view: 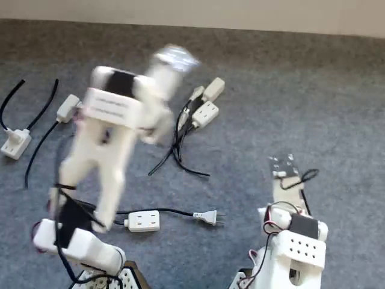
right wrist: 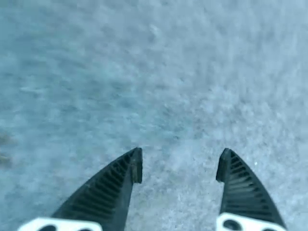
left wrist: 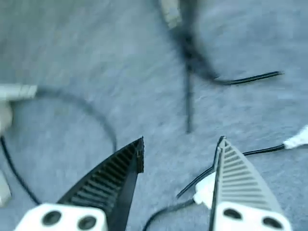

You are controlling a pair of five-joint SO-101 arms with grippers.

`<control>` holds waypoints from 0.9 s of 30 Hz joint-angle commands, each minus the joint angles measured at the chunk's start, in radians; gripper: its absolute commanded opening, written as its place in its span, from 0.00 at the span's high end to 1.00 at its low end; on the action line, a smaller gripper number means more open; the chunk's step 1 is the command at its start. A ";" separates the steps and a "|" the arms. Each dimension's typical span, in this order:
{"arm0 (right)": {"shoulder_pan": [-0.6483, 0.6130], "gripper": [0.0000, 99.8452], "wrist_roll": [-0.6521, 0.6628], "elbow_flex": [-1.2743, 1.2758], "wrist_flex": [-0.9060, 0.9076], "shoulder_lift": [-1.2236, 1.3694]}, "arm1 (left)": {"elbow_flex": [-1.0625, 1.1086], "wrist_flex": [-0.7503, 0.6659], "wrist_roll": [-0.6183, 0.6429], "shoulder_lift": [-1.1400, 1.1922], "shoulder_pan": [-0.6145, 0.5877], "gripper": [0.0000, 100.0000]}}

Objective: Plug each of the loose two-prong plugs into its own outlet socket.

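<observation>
Several white outlet sockets with black cords lie on the grey carpet: one socket (view: pixel 143 221) near the front, with a loose two-prong plug (view: pixel 207 217) on its own cord beside it, a pair of sockets (view: pixel 205 112) at the back middle, and another socket (view: pixel 13 143) at the far left. A further socket (view: pixel 68 108) lies at the back left. My left arm (view: pixel 114 120) stretches over the middle left, blurred. Its gripper (left wrist: pixel 179 149) is open above the carpet with black cords (left wrist: pixel 192 62) beyond it. My right gripper (right wrist: pixel 179 163) is open over bare carpet, also seen low on the right (view: pixel 283 165).
A plug-like white piece (left wrist: pixel 207 190) and its cord lie just beside one left finger (left wrist: pixel 231 178). A white block (left wrist: pixel 17 91) with a curving cord lies off to one side. Open carpet spreads around the right arm (view: pixel 295 241).
</observation>
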 commanded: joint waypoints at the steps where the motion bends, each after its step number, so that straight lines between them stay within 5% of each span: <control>1: -0.154 0.75 0.012 -0.225 0.140 0.001 | 0.077 0.017 0.020 -0.044 -0.217 0.76; 5: -0.357 0.75 0.035 -0.453 0.266 0.125 | 0.222 -0.071 -0.094 -0.047 -0.361 0.76; 10: -0.503 0.75 0.044 -0.751 0.329 0.604 | 0.400 -0.252 -0.176 -0.130 -0.513 0.76; 14: -0.624 0.75 0.210 -0.921 0.367 0.875 | 0.628 -0.445 -0.272 -0.237 -0.613 0.76; 20: -0.837 0.75 0.316 -0.917 0.349 0.924 | 0.987 -0.913 -0.488 -0.300 -0.817 0.75; 27: -0.926 0.75 0.348 -0.665 0.054 0.924 | 1.185 -1.208 -0.552 -0.298 -0.955 0.75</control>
